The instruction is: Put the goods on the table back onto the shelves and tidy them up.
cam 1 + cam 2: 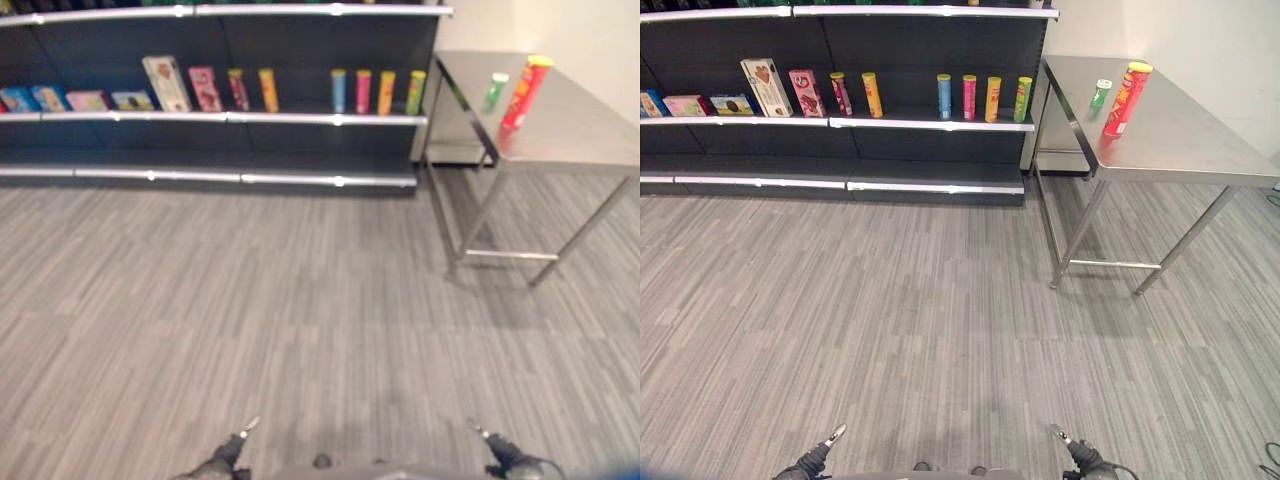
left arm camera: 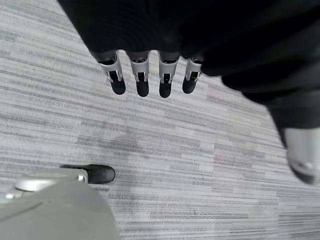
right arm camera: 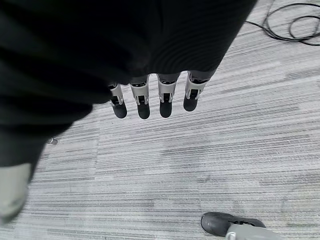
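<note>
Steel bench [image 1: 1180,140] stands at right, just beside the right end of the dark shelves [image 1: 840,150]. Two goods on the bench, both near its front-left corner: a red can [image 1: 1121,99] with a yellow lid, upright, and a small green can [image 1: 1100,94] just to its left, apart from it, nearer the bench's left edge. Middle shelf: four upright cans in a row near its right end, blue can [image 1: 944,96], pink can [image 1: 969,97], orange can [image 1: 993,99], lime can [image 1: 1023,99], evenly spaced, not touching. Further left on that shelf, a yellow can [image 1: 872,94] and a dark red can [image 1: 841,93], then a pink box [image 1: 805,92] and a white box [image 1: 765,86], both leaning. At the shelf's left end, flat boxes [image 1: 700,104] lie side by side. Left hand [image 2: 142,75] hangs low over the grey carpet floor [image 1: 920,320], fingers straight and spread, holding nothing. Right hand [image 3: 150,97] likewise over the floor, fingers straight, apart, empty. Both hands are well away from the bench and the shelves.
</note>
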Controlling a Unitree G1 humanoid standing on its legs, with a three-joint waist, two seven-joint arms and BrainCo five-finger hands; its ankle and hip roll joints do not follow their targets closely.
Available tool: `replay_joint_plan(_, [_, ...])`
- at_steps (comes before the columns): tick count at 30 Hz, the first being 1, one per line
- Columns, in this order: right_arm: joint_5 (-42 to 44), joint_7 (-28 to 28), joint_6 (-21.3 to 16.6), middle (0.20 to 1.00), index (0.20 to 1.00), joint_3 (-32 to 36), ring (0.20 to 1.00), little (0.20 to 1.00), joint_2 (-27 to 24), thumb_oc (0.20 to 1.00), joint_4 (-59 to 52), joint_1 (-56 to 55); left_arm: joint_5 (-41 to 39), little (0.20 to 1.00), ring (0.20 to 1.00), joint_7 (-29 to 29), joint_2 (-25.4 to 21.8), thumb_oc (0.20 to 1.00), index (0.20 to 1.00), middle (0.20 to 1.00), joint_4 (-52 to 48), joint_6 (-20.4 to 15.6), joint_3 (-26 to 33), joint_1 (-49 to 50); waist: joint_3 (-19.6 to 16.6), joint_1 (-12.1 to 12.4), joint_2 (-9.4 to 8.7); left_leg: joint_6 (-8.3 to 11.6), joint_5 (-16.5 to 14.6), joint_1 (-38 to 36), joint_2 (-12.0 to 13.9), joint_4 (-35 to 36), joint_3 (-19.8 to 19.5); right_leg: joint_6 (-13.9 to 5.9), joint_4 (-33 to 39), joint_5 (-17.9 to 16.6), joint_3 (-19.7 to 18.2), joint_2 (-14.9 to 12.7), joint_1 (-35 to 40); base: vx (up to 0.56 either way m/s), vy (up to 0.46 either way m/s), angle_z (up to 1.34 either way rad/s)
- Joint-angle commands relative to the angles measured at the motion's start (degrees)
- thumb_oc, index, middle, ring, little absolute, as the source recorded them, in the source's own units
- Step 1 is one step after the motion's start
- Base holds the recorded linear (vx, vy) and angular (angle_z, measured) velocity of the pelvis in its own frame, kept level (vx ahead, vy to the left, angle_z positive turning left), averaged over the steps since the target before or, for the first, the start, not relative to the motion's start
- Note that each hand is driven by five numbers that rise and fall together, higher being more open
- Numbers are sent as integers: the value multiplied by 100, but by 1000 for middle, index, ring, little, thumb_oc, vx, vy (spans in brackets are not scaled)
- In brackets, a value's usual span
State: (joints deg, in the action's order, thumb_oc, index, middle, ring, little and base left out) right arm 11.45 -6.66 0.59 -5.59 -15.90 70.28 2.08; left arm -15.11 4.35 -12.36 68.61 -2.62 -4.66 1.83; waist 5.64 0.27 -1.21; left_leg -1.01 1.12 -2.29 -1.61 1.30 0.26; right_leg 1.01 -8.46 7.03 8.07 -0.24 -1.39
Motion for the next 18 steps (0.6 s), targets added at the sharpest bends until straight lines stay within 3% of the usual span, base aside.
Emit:
replay_joint_plan(1, [208, -61, -91, 1000, 1000, 121, 1000, 1000, -80, 1000, 53, 222, -345, 1000, 1000, 70, -58, 1000, 1000, 1000, -56, -235, 77, -366, 318, -48, -102, 570, -524, -609, 402, 370, -633, -753, 1148, -352, -25, -426, 856, 7, 7, 4])
replay_joint_plan(18, [188, -71, -52, 1000, 1000, 81, 1000, 1000, -48, 1000, 104, 205, -235, 1000, 1000, 58, -72, 1000, 1000, 1000, 88, -198, 72, -365, 338, -14, -107, 493, -560, -548, 327, 370, -598, -807, 1157, -424, -139, -488, 744, -3, 16, -5])
